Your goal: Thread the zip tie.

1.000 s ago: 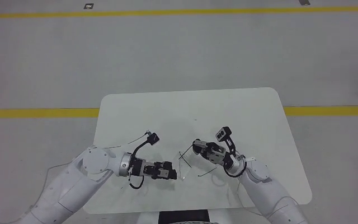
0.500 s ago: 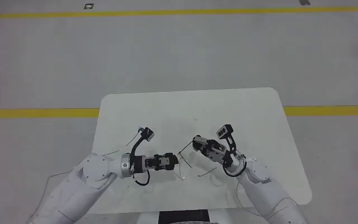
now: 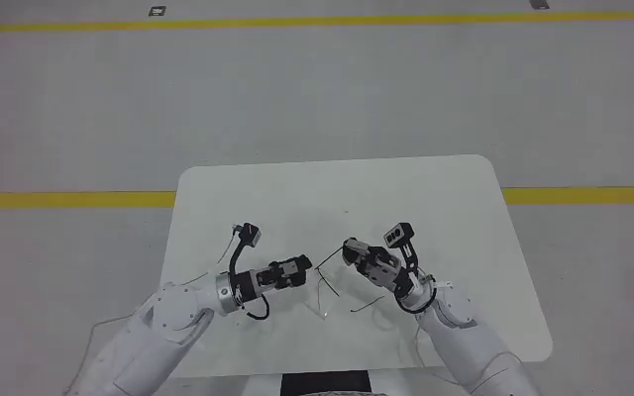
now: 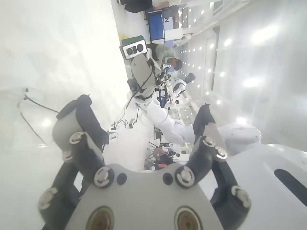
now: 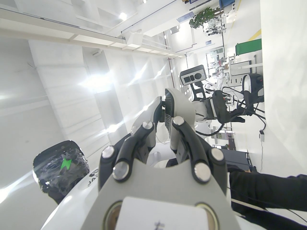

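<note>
Here's the picture at the counter (image 3: pixel 436 198): both arms are held well above its near half, tips turned toward each other. The right gripper (image 3: pixel 349 251) has its jaws pressed together; in the right wrist view (image 5: pixel 163 107) the 2 pads sit face to face with no gap showing. From above, the zip tie (image 3: pixel 328 258) starts right at those jaws, so I read it as pinched there, though the strap itself is too thin to make out in the wrist view.

Now the bit that matters. The tie's long axis runs out from the right jaws toward the left gripper (image 3: pixel 302 265), slanting a little toward the near edge of the counter. Its free end sits just beside the left tips, apart from them as far as I can tell. From that end another thin dark line angles back toward the near edge. It could be a bend in the same strap or its shadow; I can't say which.

The left jaws are wide open: the left wrist view (image 4: pixel 144 104) shows the 2 fingers spread with nothing between them. So the left arm is the nearer one to the free end, and the strap points almost straight into its open mouth.

My read: the catch comes next, and the left jaws need to line up with that slanting axis first.

A second thin strip (image 3: pixel 367 303) lies loose on the counter, near the right arm.
</note>
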Action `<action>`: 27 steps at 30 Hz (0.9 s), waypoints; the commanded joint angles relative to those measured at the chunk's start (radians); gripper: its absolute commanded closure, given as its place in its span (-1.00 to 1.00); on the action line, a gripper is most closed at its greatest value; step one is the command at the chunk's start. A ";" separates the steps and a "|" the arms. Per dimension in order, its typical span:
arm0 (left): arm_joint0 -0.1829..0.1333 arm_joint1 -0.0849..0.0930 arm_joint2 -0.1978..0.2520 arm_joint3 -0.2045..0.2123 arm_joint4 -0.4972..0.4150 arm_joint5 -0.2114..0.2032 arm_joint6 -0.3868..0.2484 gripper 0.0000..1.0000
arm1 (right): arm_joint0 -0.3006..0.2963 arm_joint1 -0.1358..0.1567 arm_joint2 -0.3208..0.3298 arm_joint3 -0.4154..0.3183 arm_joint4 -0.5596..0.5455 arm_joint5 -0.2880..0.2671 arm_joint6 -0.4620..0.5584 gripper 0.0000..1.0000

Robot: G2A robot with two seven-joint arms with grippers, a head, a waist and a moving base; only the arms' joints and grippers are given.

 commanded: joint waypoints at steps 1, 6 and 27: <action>0.000 0.000 0.000 0.000 0.000 0.000 0.000 -1.00 | 0.000 0.000 0.000 0.000 0.000 0.000 0.000 1.00; -0.006 -0.011 0.019 0.009 -0.009 0.000 0.066 -1.00 | -0.008 -0.003 -0.015 -0.026 -0.037 0.004 -0.036 1.00; -0.017 -0.051 0.060 0.021 -0.025 0.006 0.125 -1.00 | -0.035 -0.019 -0.053 -0.068 -0.066 0.002 -0.155 1.00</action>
